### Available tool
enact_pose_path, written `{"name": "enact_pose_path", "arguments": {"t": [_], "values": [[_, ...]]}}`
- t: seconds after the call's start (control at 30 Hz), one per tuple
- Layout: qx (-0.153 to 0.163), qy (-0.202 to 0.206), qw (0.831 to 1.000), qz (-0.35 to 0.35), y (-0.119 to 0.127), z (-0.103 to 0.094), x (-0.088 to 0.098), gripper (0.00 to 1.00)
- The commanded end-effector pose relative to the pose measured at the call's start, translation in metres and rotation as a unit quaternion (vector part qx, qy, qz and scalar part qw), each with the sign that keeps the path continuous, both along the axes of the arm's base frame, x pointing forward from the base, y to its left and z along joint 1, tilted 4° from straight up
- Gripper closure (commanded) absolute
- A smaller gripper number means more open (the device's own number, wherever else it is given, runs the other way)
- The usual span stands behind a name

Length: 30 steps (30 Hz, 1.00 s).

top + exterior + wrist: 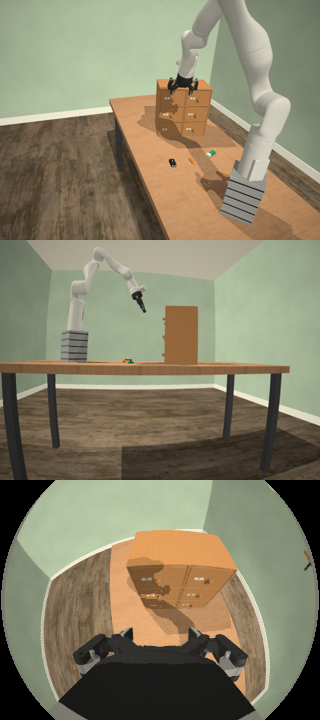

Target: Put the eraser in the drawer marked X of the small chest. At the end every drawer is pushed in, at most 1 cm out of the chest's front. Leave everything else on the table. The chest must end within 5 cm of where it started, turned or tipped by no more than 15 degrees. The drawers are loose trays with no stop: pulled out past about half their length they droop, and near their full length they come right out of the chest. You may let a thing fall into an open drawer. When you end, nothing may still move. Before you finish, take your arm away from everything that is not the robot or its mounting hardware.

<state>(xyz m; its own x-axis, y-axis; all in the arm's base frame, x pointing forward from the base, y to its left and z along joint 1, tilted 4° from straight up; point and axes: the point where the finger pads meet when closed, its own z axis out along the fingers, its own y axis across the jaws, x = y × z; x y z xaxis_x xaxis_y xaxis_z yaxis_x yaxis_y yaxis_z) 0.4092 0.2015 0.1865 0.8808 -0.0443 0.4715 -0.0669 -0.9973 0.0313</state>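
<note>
The green and white eraser [210, 153] [130, 362] lies on the table in front of the chest. The small wooden chest [157, 111] [181, 335] [185, 547] stands upright with six drawers in two columns of three, all looking pushed in. Each drawer has a white label and a small knob; the letters are too small to read, so I cannot tell which is X. My gripper [181, 94] [144, 312] [160, 634] is open and empty, in the air in front of the chest's upper part, tilted toward it. The eraser is not seen in the wrist view.
An orange thing [191, 160] [125, 361] and a small black thing [172, 162] lie on the table [165, 191] [144, 369] beside the eraser. The arm's grey base block [242, 197] [74, 346] stands at the end opposite the chest. The arm's shadow crosses the left drawers.
</note>
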Motion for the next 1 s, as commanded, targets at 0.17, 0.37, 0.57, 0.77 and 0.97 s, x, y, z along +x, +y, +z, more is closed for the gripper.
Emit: {"name": "enact_pose_path", "arguments": {"t": [0.17,0.37,0.57,0.77,0.97], "values": [[-0.008,-0.053,0.999,0.011,0.003,-0.014,-0.002,0.0],[-0.011,-0.117,0.993,0.013,0.002,-0.024,0.007,0.0],[-0.015,-0.18,0.983,0.015,0.001,-0.035,0.016,0.0],[-0.017,-0.221,0.975,0.015,0.001,-0.042,0.022,0.0],[-0.021,-0.279,0.96,0.017,0.0,-0.051,0.03,0.0]]}}
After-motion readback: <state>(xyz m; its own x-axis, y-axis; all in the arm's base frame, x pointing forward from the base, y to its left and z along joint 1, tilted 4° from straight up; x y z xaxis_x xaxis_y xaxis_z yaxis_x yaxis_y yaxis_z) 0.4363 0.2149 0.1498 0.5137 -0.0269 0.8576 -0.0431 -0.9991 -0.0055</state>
